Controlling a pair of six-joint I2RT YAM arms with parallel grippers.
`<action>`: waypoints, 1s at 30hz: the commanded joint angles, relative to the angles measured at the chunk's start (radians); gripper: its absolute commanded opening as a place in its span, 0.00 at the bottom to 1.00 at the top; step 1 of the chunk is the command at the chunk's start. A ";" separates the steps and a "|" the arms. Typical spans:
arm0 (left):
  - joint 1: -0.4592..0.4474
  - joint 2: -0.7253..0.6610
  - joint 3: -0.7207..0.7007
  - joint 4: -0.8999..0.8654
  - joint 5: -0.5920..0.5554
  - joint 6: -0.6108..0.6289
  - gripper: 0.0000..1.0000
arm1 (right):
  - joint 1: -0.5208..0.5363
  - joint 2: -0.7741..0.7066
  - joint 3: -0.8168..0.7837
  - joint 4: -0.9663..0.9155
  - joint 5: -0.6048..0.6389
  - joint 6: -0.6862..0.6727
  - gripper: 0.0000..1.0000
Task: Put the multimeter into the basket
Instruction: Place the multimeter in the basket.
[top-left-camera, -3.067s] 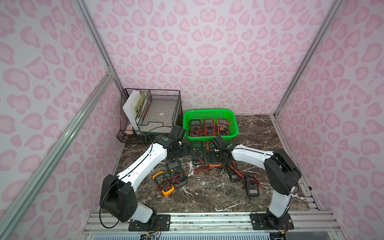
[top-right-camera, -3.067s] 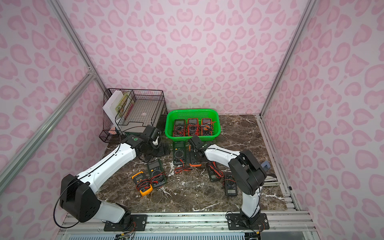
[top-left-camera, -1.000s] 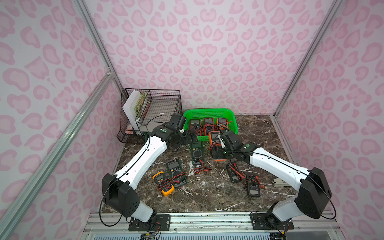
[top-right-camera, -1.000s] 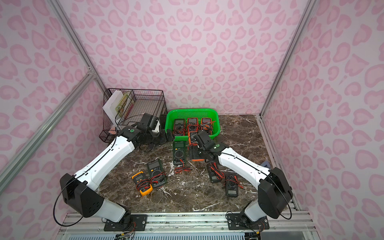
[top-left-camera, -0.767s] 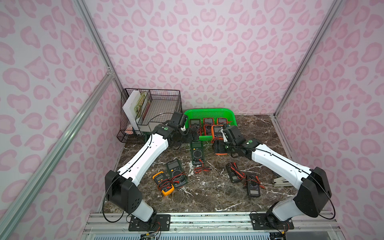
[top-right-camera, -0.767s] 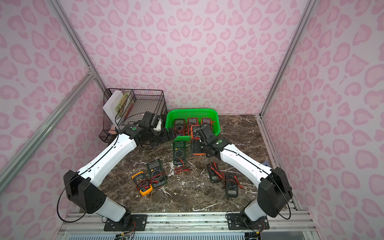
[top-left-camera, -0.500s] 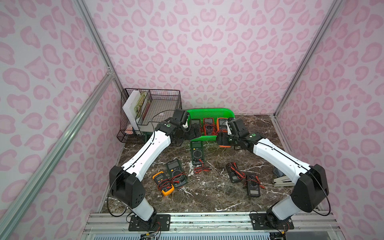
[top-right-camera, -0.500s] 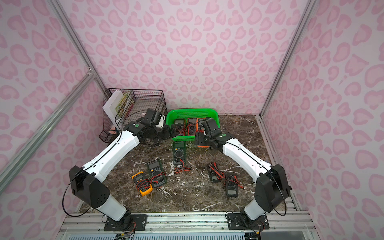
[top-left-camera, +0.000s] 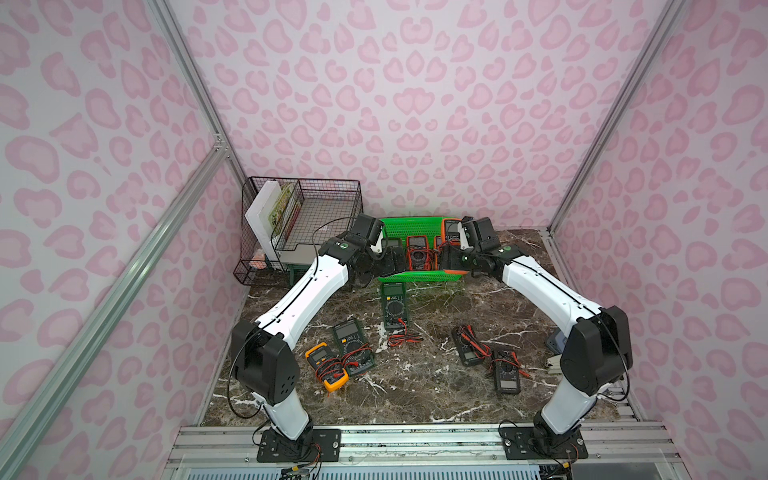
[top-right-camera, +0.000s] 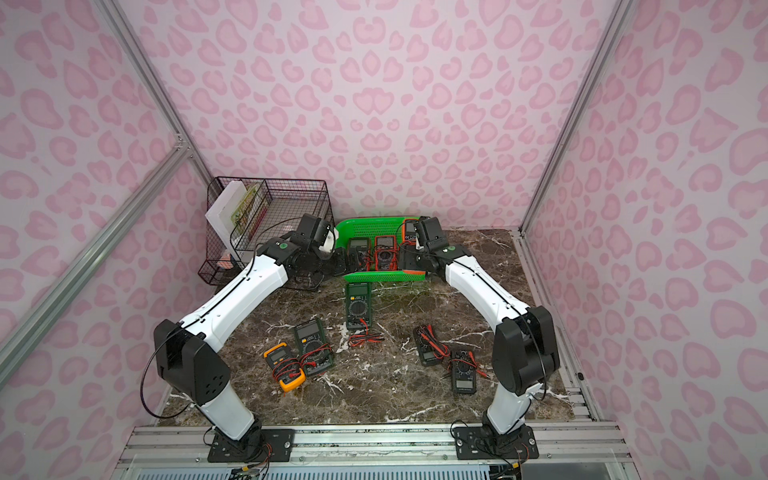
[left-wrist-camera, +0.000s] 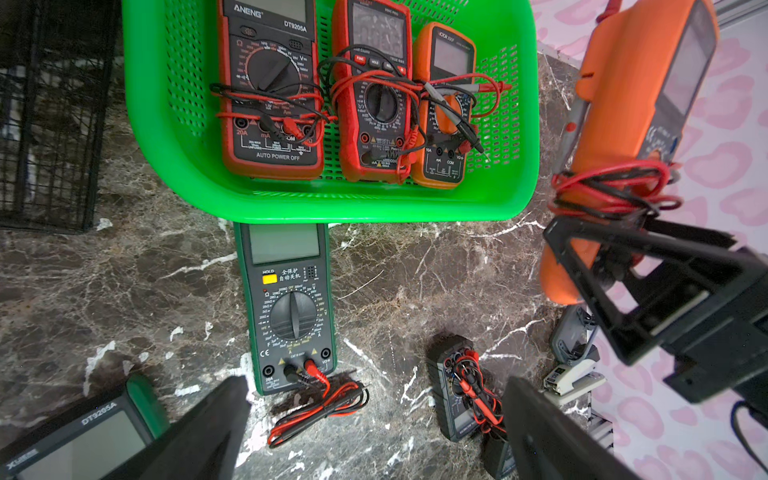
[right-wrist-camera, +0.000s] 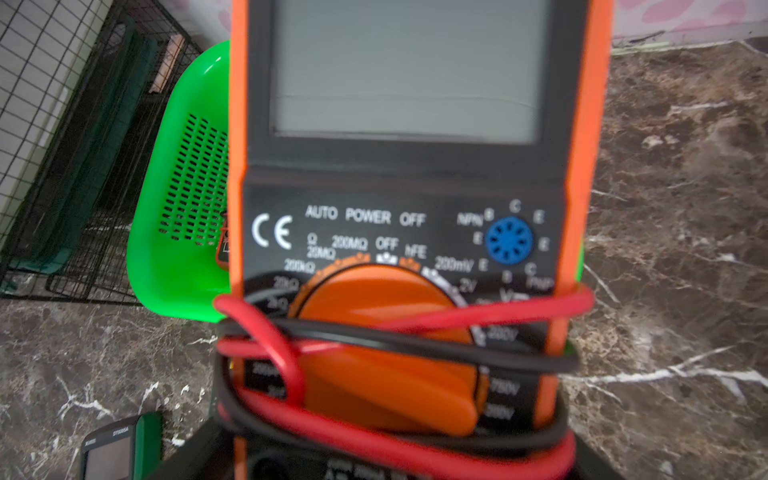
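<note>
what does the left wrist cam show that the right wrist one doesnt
Left wrist only: all three multimeters lying in the bright green perforated plastic basket, a dark green multimeter just outside its rim, and the right gripper seen from outside. Right wrist only: the face of the held orange-cased multimeter: grey display, orange dial, round blue socket. Both: the basket, that multimeter wrapped in red and black leads, the black wire rack, the marble table.

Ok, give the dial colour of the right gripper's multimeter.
Orange: the multimeter dial shows best in the right wrist view.
</note>
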 joint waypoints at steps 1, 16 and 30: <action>0.001 0.012 0.009 0.001 0.028 0.012 0.99 | -0.023 0.033 0.042 0.073 -0.009 -0.031 0.55; 0.001 0.037 0.004 0.002 0.032 -0.001 0.99 | -0.076 0.266 0.253 0.040 0.008 -0.100 0.57; 0.001 0.043 0.004 -0.007 0.032 0.005 0.99 | -0.083 0.448 0.419 -0.068 0.008 -0.129 0.59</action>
